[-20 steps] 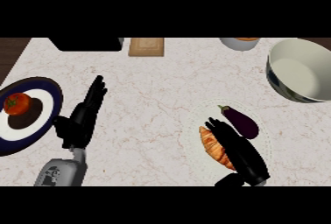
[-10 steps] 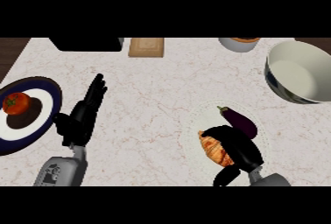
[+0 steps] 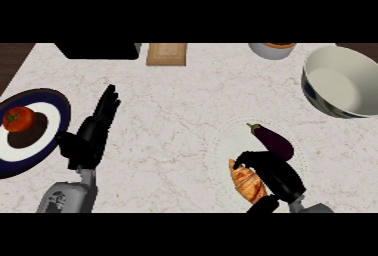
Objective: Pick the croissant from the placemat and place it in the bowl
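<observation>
The orange croissant lies on a pale round placemat at the lower right of the counter. My right hand sits over the croissant's right side, fingers curled down round its top end and thumb low by its bottom end. A purple eggplant lies on the same placemat, just above the hand. The large white bowl with a dark rim stands at the upper right, well apart from the hand. My left hand rests open on the counter at the left, fingers pointing up.
A dark-rimmed plate with a tomato sits at the left edge beside the left hand. Along the back stand a black box, a wooden board and a small cup.
My right hand has drawn down and closed its fingers round the croissant's upper end. The left hand has not moved.
</observation>
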